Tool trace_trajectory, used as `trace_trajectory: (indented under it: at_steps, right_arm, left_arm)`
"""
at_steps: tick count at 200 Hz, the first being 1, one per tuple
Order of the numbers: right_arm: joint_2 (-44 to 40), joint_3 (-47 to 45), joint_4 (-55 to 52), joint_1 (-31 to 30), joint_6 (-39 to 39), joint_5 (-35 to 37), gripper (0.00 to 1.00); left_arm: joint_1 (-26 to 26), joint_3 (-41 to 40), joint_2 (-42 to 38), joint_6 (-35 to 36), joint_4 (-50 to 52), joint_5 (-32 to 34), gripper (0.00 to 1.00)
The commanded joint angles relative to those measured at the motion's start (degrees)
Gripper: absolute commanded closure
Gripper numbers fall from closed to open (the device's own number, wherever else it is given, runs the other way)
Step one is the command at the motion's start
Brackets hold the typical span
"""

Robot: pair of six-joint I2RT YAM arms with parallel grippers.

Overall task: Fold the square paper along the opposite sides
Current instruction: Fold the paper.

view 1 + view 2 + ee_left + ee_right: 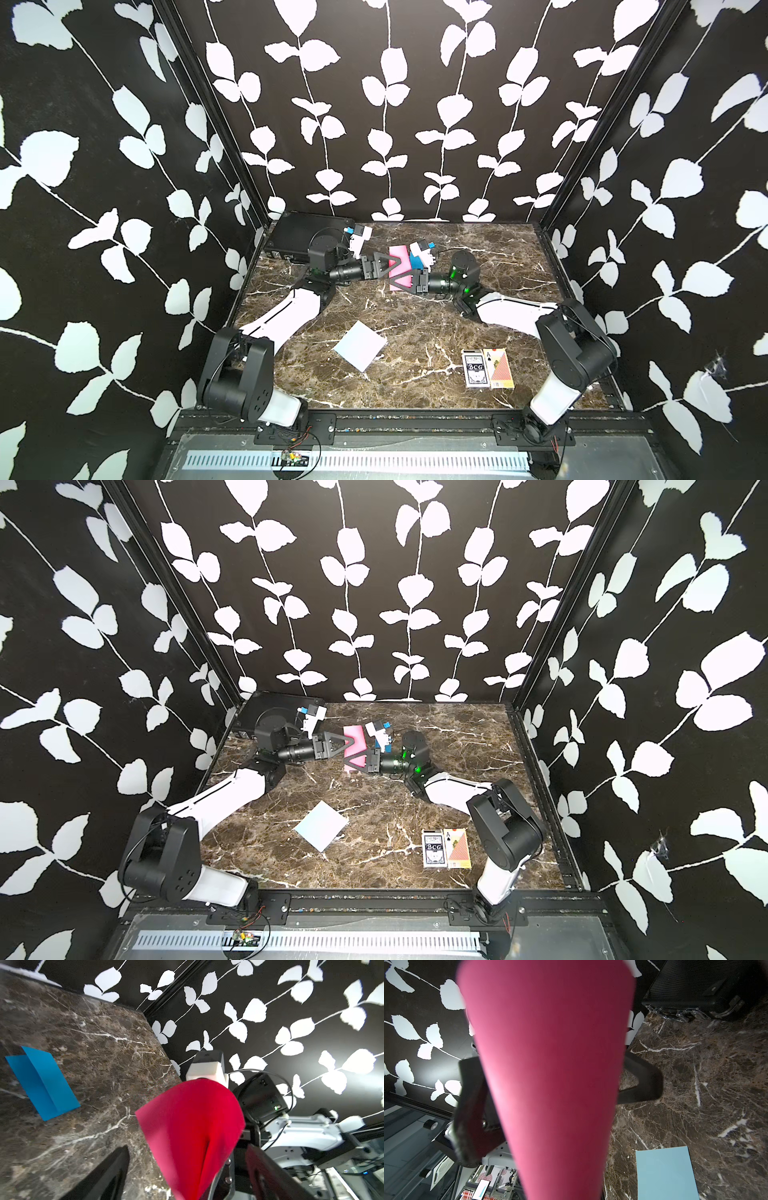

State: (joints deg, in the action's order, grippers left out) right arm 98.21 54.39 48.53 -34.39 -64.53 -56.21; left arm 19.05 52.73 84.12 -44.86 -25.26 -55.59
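Pink paper [399, 257]: curled over in a loose fold, lifted above the table [436, 328] near the middle of its far edge.
Right gripper [400, 284]: pinched on the pink paper's near end.
Left gripper [187, 1149]: spread astride the sheet, seemingly not touching.
Blue folded paper [43, 1082]: lying just behind.
Light blue sheet [360, 345]: flat, front-middle.

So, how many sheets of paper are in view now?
3. A pink sheet gripped by the right claw at the far middle; a folded blue sheet on the table beside it; a pale blue sheet flat nearer the front. None seems hidden.
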Motion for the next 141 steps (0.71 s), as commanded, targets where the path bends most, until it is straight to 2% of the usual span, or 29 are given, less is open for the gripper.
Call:
trace_trajectory:
  at_steps: [1, 13, 22, 51, 68, 80, 90, 101, 111, 136, 141]
  right_arm:
    - [-0.22, 2.8, 1.72, 0.16, 0.59, -0.57, 1.0]
    - [-0.22, 2.85, 1.43, 0.17, 0.79, -0.52, 1.0]
    - [-0.13, 2.84, 1.47, 0.16, 0.84, -0.49, 1.0]
    - [0.02, 3.1, 1.04, 0.13, 0.99, -0.45, 1.0]
    - [0.02, 3.14, 0.85, 0.2, 1.08, -0.18, 0.99]
    - [-0.03, 3.24, 0.67, 0.2, 1.0, -0.01, 0.91]
    - [-0.08, 3.27, 0.23, 0.18, 1.07, 0.15, 0.78]
    - [-0.45, 3.2, -0.42, 0.2, 1.27, 0.39, 0.59]
    - [-1.23, 2.82, -1.25, 0.24, 1.72, 0.85, 0.47]
    - [-6.03, -3.16, -5.73, 2.22, 6.26, 4.42, 0.38]
    - [-9.28, -4.91, -7.72, 2.68, 8.34, 5.8, 0.37]
  left_arm:
    - [0.72, 0.56, -0.06, -2.19, -4.87, -0.92, 0.37]
    - [0.89, 0.54, 0.17, -2.73, -5.0, -0.79, 0.55]
    - [0.89, 0.47, 0.26, -2.96, -5.06, -0.83, 0.65]
    - [0.86, 0.52, -0.09, -2.64, -3.84, -0.71, 0.85]
    - [0.84, 0.8, -0.27, -2.43, -3.01, -0.61, 1.0]
    - [0.9, 1.1, -0.19, -2.51, -2.62, -0.76, 1.0]
    - [0.9, 1.3, -0.14, -2.51, -2.33, -0.98, 1.0]
    - [0.85, 1.54, -0.08, -1.93, -1.5, -1.15, 1.0]
    - [0.86, 2.14, -0.18, -0.71, 0.77, -1.35, 1.0]
    - [0.57, 4.21, -0.27, 4.28, 8.48, -3.02, 1.0]
    - [0.51, 4.76, -0.25, 5.4, 10.31, -3.44, 1.0]
